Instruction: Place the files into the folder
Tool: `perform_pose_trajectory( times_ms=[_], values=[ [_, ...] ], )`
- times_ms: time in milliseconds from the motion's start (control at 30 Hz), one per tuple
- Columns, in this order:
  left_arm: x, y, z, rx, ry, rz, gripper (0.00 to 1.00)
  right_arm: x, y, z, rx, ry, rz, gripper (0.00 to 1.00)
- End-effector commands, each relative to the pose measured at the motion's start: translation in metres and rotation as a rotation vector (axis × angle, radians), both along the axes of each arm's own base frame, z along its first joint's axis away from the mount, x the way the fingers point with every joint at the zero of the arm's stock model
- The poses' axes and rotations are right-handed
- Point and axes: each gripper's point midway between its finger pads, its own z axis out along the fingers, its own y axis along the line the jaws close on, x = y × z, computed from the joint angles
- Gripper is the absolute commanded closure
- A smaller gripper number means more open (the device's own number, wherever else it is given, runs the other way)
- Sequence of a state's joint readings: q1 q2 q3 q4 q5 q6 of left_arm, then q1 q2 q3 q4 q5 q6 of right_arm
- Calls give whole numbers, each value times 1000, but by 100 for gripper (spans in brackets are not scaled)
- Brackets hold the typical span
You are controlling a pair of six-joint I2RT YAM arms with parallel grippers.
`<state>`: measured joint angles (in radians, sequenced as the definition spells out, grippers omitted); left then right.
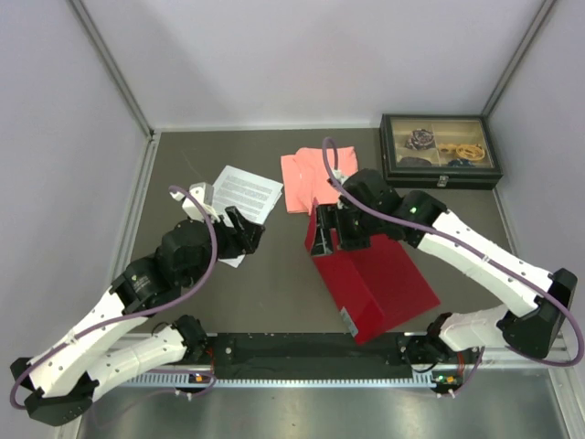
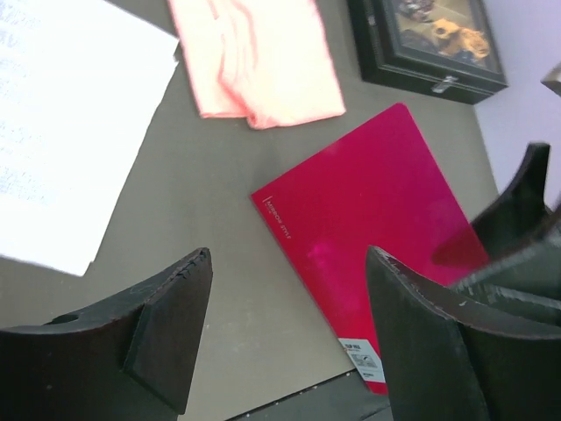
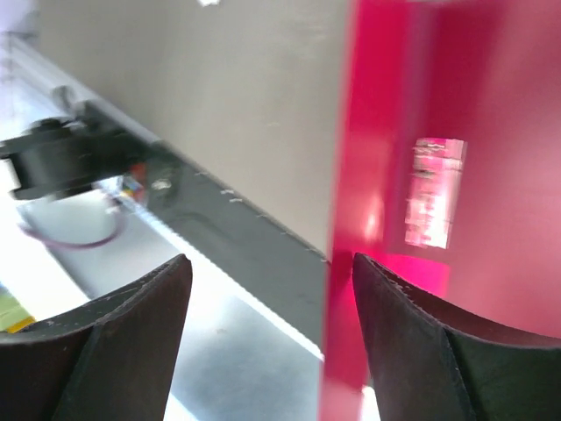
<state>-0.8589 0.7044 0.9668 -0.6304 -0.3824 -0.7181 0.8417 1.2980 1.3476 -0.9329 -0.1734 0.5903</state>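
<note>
The files (image 1: 247, 190) lie flat at the back left as white printed sheets, seen in the left wrist view as a bright page (image 2: 61, 132). My left gripper (image 1: 249, 229) hovers open at their near edge, its jaws (image 2: 289, 254) empty over bare table. The red folder (image 1: 379, 283) lies right of centre, label near the front. Its far-left edge looks lifted, where my right gripper (image 1: 334, 240) sits. In the right wrist view the folder's red edge (image 3: 337, 175) stands upright between the open fingers, close beside the right finger (image 3: 412, 333), not pinched.
A salmon-pink folded cloth (image 1: 306, 180) lies behind the folder, next to the files. A black glass-lid box (image 1: 441, 151) of small items stands at the back right. A black rail (image 1: 302, 352) runs along the near edge. Grey walls close in the table.
</note>
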Motion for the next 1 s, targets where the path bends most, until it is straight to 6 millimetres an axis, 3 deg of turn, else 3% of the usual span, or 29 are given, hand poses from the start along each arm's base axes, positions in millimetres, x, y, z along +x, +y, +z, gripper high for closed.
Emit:
perform_pose_trajectory(
  times_ms=[0,67,200,267,400,500,633,667,767,900,967],
  values=[
    [2,16,-23,37,79,106,22,-18,54,20,209,46,53,26],
    [0,25,-23,19,99,158,19,-22,78,19,256,63,74,25],
    [-6,40,-3,-36,66,191,17,-26,122,2,313,102,111,23],
    [-15,56,-4,-20,93,235,17,-31,146,-6,333,105,133,23],
    [-24,81,-10,-17,119,321,20,-36,174,-20,400,109,159,22],
    [-30,87,-25,-7,160,349,20,-31,178,-54,361,117,152,20],
    [-32,81,-53,-23,262,390,20,-24,184,-82,341,79,170,19],
    [-32,77,-67,6,302,394,20,-22,178,-98,317,79,161,19],
    [-35,66,-97,54,400,386,15,-12,170,-122,299,90,138,19],
    [-37,70,-114,63,427,427,11,3,150,-136,264,78,109,19],
    [-33,61,-121,13,411,399,9,17,134,-144,226,55,85,19]
  ],
)
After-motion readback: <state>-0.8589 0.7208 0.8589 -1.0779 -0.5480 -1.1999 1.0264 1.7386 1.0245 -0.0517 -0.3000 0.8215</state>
